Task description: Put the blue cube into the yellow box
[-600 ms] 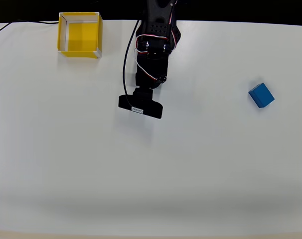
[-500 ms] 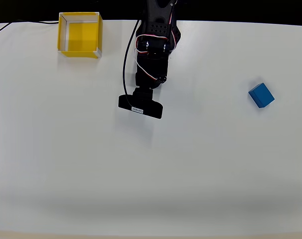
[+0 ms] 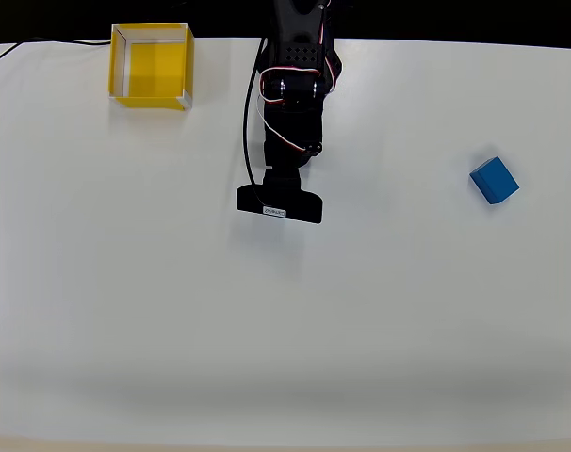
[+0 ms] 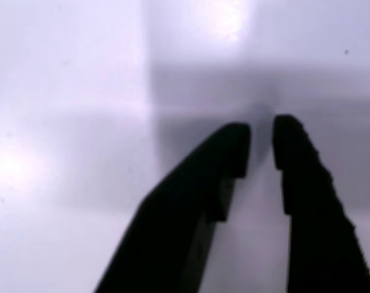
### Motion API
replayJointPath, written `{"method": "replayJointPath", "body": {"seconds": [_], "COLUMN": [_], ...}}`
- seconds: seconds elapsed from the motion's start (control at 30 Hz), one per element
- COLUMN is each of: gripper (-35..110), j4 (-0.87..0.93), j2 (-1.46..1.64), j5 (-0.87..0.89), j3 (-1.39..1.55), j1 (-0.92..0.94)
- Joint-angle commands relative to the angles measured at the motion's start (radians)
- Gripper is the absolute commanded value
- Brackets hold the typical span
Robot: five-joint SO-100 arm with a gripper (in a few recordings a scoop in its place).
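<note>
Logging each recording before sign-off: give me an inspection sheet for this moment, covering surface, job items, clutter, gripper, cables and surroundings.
Surface: white table, bare across the middle and front.
Job's things: blue cube lies on the table at right, untouched; yellow box at the top left, open-topped, nothing inside.
Clutter: nothing seen.
Gripper: gripper over bare table, fingers apart by a narrow gap, holding nothing.
Cables: a black cable runs along the arm; a thin dark cable at the top left edge.
Surroundings: dark strip beyond the table's far edge.
</note>
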Motion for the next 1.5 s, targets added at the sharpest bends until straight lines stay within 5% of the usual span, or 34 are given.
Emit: {"method": "replayJointPath", "body": {"seconds": [0.0,0.37,1.07,1.47], "gripper": [11,34,52,54], "j4": [-0.043,-0.181,-0.101,-0.071], "j2": [-0.069,-0.603,-1.466,-1.885], "j5": [-0.008,0.147,0.509,0.614], "j3": [-0.075,-0.689,-1.631,-1.881], "j1": [-0.006,-0.183,-0.724,-0.928]}}
